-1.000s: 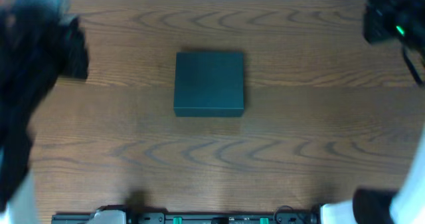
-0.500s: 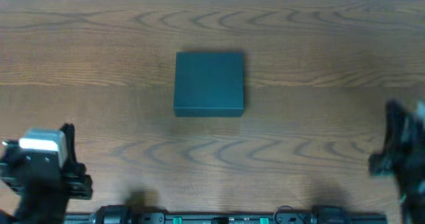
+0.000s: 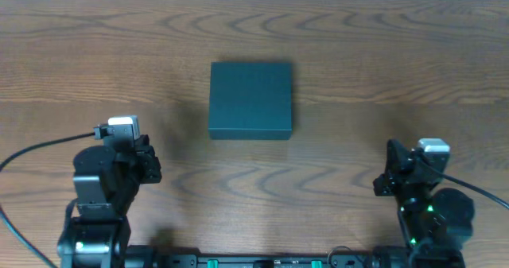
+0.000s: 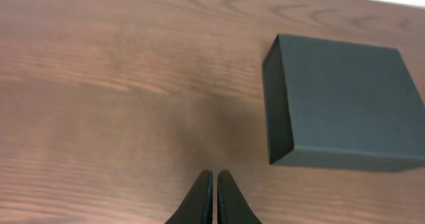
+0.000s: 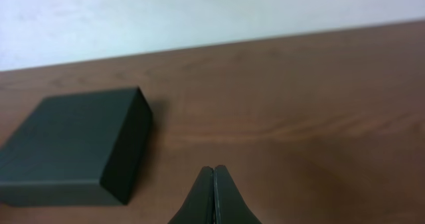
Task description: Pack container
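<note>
On the wooden table (image 3: 413, 61) the dark teal container (image 3: 250, 99) lies flat and closed, its matte top face up and its sides square to the table's grain. Nothing rests on the container and neither arm touches it. Nearer the robot than the container and off to its left, well apart from it, sits the left hand (image 4: 214, 179); in the left wrist view its two dark fingers are pressed together with only a hairline between them, holding nothing, and they point at bare wood just left of the container's near left corner. Nearer the robot than the container and off to its right, also well apart, sits the right hand (image 5: 214, 172); the right wrist view shows its fingers shut tip to tip, likewise empty, aimed past the container's right side, so that the container shows to the left of the tips with its right wall in shadow. From overhead both arms stand low beside the container's near side, one on each flank, with cables trailing away from them
</note>
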{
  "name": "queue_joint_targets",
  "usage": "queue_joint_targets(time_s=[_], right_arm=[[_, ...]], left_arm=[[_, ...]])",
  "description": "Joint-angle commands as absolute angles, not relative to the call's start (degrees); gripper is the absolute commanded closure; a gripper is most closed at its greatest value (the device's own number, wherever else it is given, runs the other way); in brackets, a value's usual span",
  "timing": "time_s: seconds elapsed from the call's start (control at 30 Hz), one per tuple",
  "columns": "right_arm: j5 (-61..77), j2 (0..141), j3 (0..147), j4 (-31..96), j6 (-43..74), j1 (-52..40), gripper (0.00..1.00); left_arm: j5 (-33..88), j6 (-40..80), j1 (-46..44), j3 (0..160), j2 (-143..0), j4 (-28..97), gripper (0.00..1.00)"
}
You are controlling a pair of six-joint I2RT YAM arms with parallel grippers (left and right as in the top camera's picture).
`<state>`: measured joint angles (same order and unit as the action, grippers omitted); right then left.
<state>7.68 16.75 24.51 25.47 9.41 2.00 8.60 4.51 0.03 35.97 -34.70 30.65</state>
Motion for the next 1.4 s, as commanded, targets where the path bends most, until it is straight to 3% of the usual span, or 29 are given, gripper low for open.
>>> queue_joint_targets(time_s=[0.0, 0.23, 0.37, 0.5, 0.53, 0.57, 0.63, 0.7, 0.83, 0.9, 0.97, 1.03, 1.07, 1.1, 1.3, 1.33, 1.37], right_arm=[[8.16, 16.49, 20.51, 24.1, 12.91, 1.8, 0.98], [7.49, 16.49, 12.05, 22.59, 13.26, 1.8, 0.98], [6.42, 16.49, 7.68, 20.47, 13.3, 1.8, 0.9], [6.0, 16.6, 6.85, 23.51, 17.12, 1.8, 0.82], [5.85, 16.62, 6.85, 23.4, 18.48, 1.8, 0.85], [5.37, 16.6, 6.85, 22.92, 18.61, 1.8, 0.98], [5.3, 16.62, 6.85, 22.85, 18.35, 1.8, 0.98], [5.43, 16.67, 6.85, 23.18, 16.29, 1.8, 0.98], [15.05, 16.67, 5.32, 16.91, -0.1, 1.8, 0.94], [17.52, 16.67, 4.91, 15.33, -2.96, 1.8, 0.92], [18.5, 16.67, 4.89, 15.31, -5.48, 1.8, 0.92], [20.25, 16.67, 4.89, 15.14, -8.4, 1.8, 0.92], [20.93, 16.67, 4.89, 15.09, -9.45, 1.8, 0.92], [21.65, 16.67, 4.89, 14.9, -10.57, 1.8, 0.92], [22.94, 16.67, 4.89, 13.15, -11.88, 1.8, 0.92], [22.9, 16.67, 4.89, 13.19, -11.88, 1.8, 0.82], [22.9, 16.67, 4.89, 13.06, -11.86, 1.8, 0.45]], left_arm=[[8.56, 11.0, 0.03, 30.28, -34.37, 28.42, 0.94], [5.98, 16.19, 0.01, 21.23, -34.37, 27.7, 0.94], [-0.95, 19.57, 0.01, 16.84, -34.39, 27.64, 0.94], [-0.36, 22.44, 0.01, 16.58, -34.37, 37.04, 0.94], [-0.38, 23.33, 0.01, 16.58, -34.37, 37.17, 0.94], [-0.45, 23.88, 0.01, 16.56, -34.37, 36.88, 0.94], [-1.28, 23.77, 0.01, 16.49, -34.37, 35.46, 0.94], [-1.91, 21.26, -0.03, 15.77, -34.37, 32.91, 0.94], [6.74, 5.1, -0.03, 11.18, -34.37, 21.96, 0.94], [10.35, 2.44, -0.03, 8.95, -34.37, 17.04, 0.84], [11.25, 2.33, -0.03, 6.81, -34.37, 12.43, 0.66], [11.7, 2.28, -0.03, 5.67, -34.35, 9.74, 0.4], [11.68, 1.72, -0.03, 5.63, -34.35, 9.04, 0.1], [11.68, 1.63, -0.03, 5.63, -34.33, 8.54, 0.04], [16.56, -3.92, -0.03, 5.63, -34.3, 5.23, 0.04], [16.56, -4.6, -0.03, 5.63, -34.3, 5.8, 0.05], [16.53, -4.51, 0.01, 5.63, -34.3, 5.26, 0.04]])
